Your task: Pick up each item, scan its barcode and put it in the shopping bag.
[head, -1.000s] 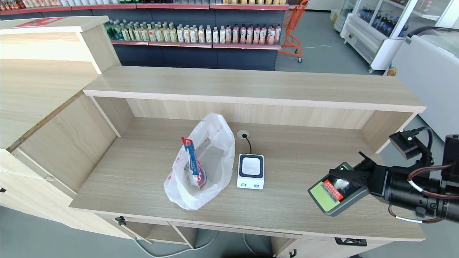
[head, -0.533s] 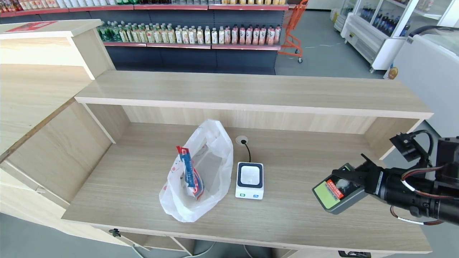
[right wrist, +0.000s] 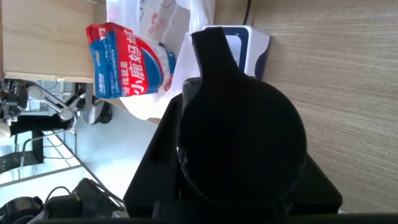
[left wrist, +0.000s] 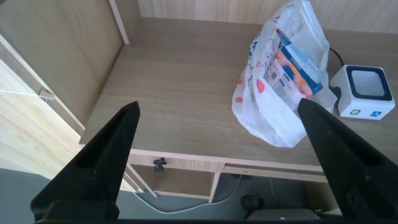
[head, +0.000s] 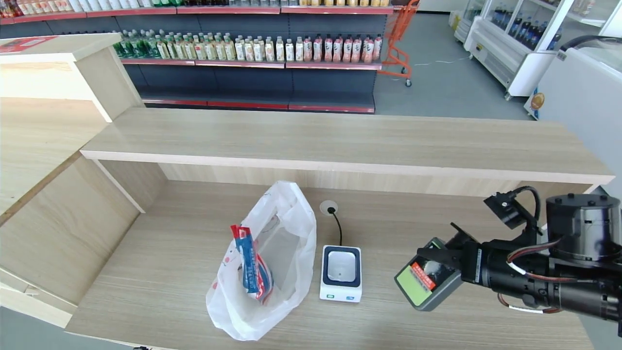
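A white plastic shopping bag [head: 286, 228] stands open near the front edge of the checkout desk [head: 170, 253], with a red-and-blue snack packet [head: 249, 265] on end inside it. A white barcode scanner [head: 341, 274] sits just beside the bag, on its right. The right gripper [head: 444, 253] is clamped on a dark grey box [head: 423, 287] above the desk's right part. The left gripper [left wrist: 219, 107] gapes wide, holding nothing

Large white characters are printed on the red band of the snack packet [right wrist: 132, 67], which stands in the shopping bag [head: 286, 218] just beside the scanner [head: 340, 273]. On the scanner's other side, a red label is borne by the green-and-grey box [head: 425, 282], its print too small to be read. Two small badges, too small to be read, are set on the scanner's front.
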### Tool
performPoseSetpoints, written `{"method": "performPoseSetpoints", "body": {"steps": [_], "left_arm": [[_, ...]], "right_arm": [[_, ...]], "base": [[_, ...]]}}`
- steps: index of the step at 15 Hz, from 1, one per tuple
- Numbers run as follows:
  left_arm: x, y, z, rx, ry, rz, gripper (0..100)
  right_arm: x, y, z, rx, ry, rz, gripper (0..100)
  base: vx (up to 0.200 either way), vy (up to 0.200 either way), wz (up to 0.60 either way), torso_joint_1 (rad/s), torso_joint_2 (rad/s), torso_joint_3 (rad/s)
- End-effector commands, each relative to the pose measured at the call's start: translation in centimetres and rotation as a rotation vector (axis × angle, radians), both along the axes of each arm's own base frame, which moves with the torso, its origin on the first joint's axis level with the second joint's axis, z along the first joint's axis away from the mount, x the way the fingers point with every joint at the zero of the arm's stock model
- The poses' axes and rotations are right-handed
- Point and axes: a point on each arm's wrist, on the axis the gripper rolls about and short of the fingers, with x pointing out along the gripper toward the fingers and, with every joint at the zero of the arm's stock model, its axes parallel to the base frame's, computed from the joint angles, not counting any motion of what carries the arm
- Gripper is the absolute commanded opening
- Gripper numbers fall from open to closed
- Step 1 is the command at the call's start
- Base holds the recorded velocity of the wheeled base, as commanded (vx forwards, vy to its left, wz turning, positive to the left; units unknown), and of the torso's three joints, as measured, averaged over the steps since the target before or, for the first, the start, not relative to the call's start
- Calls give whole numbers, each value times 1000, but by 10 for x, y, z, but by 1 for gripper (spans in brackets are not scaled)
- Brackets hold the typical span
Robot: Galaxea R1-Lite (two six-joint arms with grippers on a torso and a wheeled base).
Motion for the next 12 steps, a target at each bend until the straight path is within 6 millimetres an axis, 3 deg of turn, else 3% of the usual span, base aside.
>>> {"method": "performPoseSetpoints", "body": {"steps": [1, 2, 5, 12], "left_arm": [[0, 0, 0, 1, -1, 0, 100], [0, 0, 0, 4, -1, 0, 100], [0, 0, 0, 3, -1, 0, 100], [0, 0, 0, 3, -1, 0, 100]], "right_arm": [[1, 9, -8, -25, 27, 12, 0], [4, 11, -13, -41, 42, -2, 0], [10, 13, -25, -67, 77, -14, 0], [63, 38, -69, -109, -1, -3, 0]], "base": [[0, 200, 0, -22, -2, 7], [0, 200, 0, -7, -2, 2], [0, 0, 0, 0, 0, 0], [0, 0, 0, 0, 0, 0]]}}
